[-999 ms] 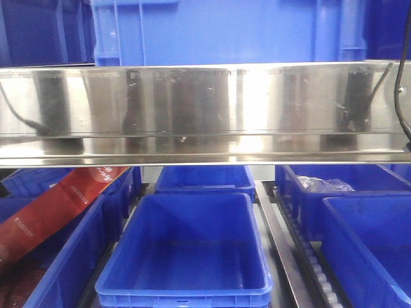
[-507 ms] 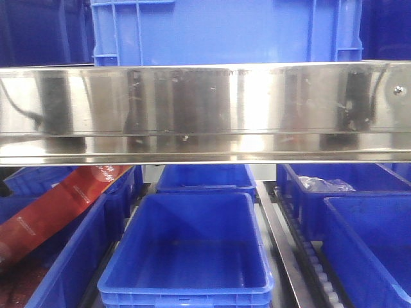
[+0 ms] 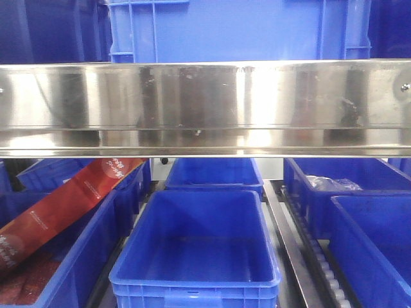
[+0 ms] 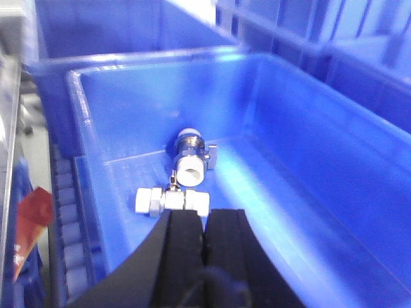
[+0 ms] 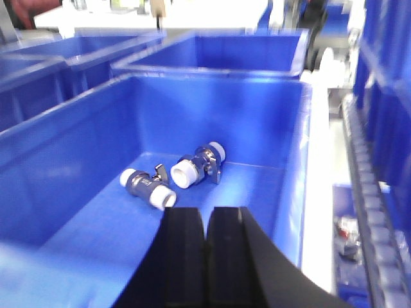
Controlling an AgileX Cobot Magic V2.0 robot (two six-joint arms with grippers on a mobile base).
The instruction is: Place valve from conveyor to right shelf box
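In the left wrist view, two valves lie on the floor of a blue bin (image 4: 282, 115). The nearer valve (image 4: 172, 200) lies crosswise, long axis left to right, white caps at both ends. The farther valve (image 4: 190, 157) lies with its long axis near to far, one white cap facing the camera. The two almost touch, forming a T. The left gripper (image 4: 205, 234) hovers above the bin's near end, its black fingers pressed together and holding nothing.

The right wrist view shows the same two valves (image 5: 149, 187) (image 5: 198, 167) in the same blue bin (image 5: 58, 147), the end of one near the middle of the other. The right gripper (image 5: 206, 247) hangs over the near part, fingers likewise pressed together and empty.
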